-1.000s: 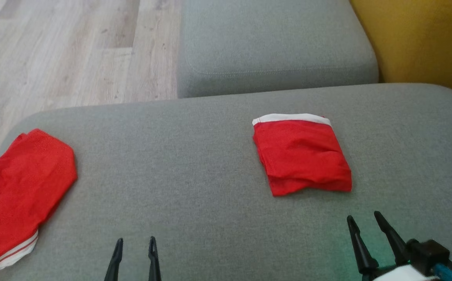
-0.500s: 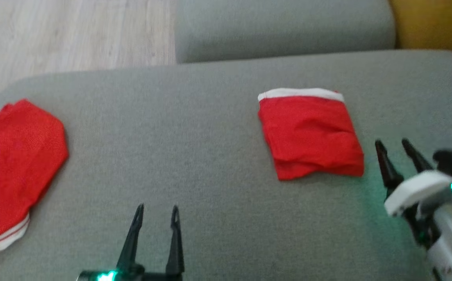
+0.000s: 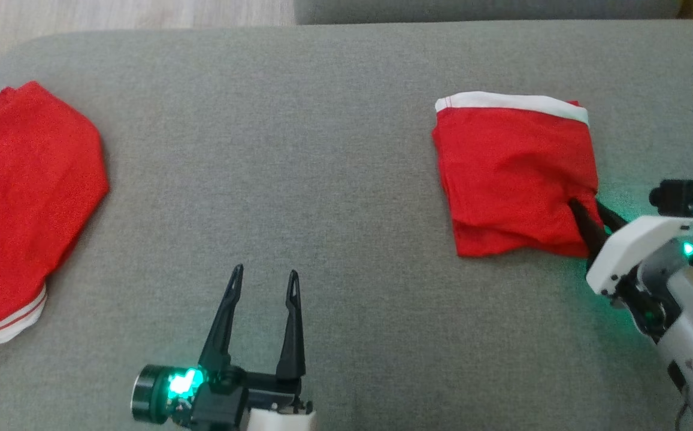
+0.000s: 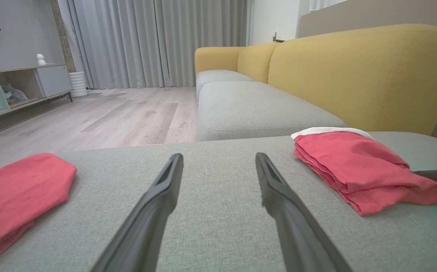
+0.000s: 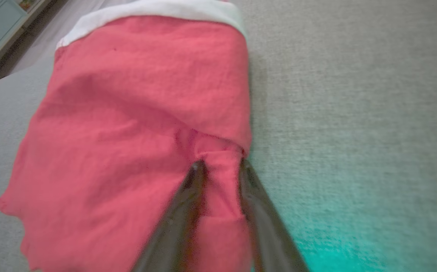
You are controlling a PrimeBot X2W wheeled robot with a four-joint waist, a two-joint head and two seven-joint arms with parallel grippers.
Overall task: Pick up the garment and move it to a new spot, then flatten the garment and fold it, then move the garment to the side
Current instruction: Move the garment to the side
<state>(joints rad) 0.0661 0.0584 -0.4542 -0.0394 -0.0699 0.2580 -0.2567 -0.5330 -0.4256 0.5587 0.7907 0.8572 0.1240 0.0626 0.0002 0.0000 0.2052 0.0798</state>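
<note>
Head view rn: folded red garment [image 3: 514, 179] sits at ~2 o'clock on the grey sofa seat [image 3: 322, 149], white waistband [image 3: 511, 100] along its far edge. Big change vs a sec ago: right gripper [image 3: 589, 215] was parked open down at 5 o'clock. Now it's at the garment's right edge, and in the right wrist cam its jaws are pinched on a puckered bit of cloth. Cam also tipped down, so the pile itself didn't rly move. Imo the fold's done and the move-to-the-side grab is starting. Left gripper [image 3: 262, 281] at 6 o'clock, jaws wide apart, holding nothing. 2nd red garment [image 3: 23, 197] at 9 o'clock. No logos/text readable anywhere.
</note>
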